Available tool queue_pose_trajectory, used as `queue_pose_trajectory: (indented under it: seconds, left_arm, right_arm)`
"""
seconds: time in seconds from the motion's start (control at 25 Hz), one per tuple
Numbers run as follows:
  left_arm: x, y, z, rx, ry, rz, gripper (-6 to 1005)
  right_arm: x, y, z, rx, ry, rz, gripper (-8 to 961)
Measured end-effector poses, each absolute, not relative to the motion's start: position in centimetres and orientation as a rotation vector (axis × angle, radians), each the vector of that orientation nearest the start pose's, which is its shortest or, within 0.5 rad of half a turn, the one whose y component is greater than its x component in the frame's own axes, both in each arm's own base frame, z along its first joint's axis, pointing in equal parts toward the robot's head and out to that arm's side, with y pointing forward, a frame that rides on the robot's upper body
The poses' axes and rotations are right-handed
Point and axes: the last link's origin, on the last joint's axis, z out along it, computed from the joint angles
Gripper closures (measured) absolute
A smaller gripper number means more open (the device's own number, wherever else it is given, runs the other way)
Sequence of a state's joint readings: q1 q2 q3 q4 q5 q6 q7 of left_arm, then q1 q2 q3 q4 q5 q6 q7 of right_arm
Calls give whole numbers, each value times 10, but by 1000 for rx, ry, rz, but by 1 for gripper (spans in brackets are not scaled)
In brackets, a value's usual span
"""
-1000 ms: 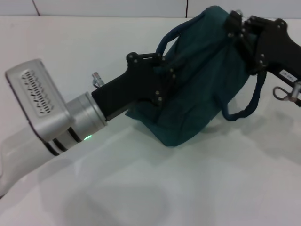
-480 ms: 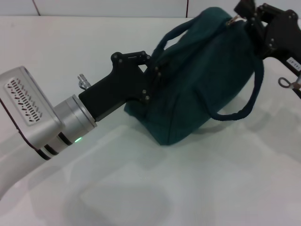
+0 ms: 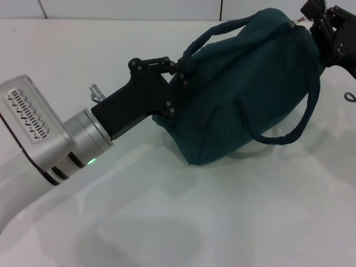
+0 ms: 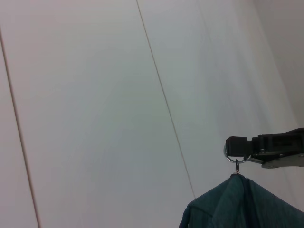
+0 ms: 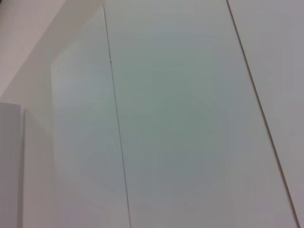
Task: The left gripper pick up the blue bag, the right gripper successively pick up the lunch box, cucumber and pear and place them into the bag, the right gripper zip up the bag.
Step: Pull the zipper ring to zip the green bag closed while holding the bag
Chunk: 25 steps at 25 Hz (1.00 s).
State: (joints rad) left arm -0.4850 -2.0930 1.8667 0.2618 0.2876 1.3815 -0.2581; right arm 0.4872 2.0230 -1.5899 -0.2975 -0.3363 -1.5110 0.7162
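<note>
The left gripper [image 3: 179,83] has its fingers closed on the fabric at the near end of the blue bag [image 3: 250,89], beside where one carry handle [image 3: 208,34] rises from it. At the bag's far upper end the right gripper [image 3: 311,14] pinches the zipper pull [image 3: 293,23]; in the left wrist view its fingers [image 4: 237,144] are seen narrowed on the small metal ring [image 4: 235,156] that hangs just above the bag's peak. Between the two grips the bag is stretched long and sits tilted, its lower side resting on the white table [image 3: 167,222], its top seam drawn shut as far as can be seen. The second handle [image 3: 295,125] droops in a loop down the side nearest the camera. Behind the left gripper, the black wrist and silver arm [image 3: 50,139] run back toward the lower left, a green light showing on the collar. The right wrist view shows only pale wall panels.
</note>
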Motion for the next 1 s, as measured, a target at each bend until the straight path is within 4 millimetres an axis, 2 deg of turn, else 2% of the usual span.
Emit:
queue_pose_trajectory:
  seconds: [0.24,1.0]
  left_arm:
    - [-222,314,-66,-2200,54,-1009,938]
    - [-236,323,-53,-2116,-12,-970,941]
  right_arm:
    - [231,339,9,-2003,313,1363,921]
    - [256,342,13,-1922,417,1276,920]
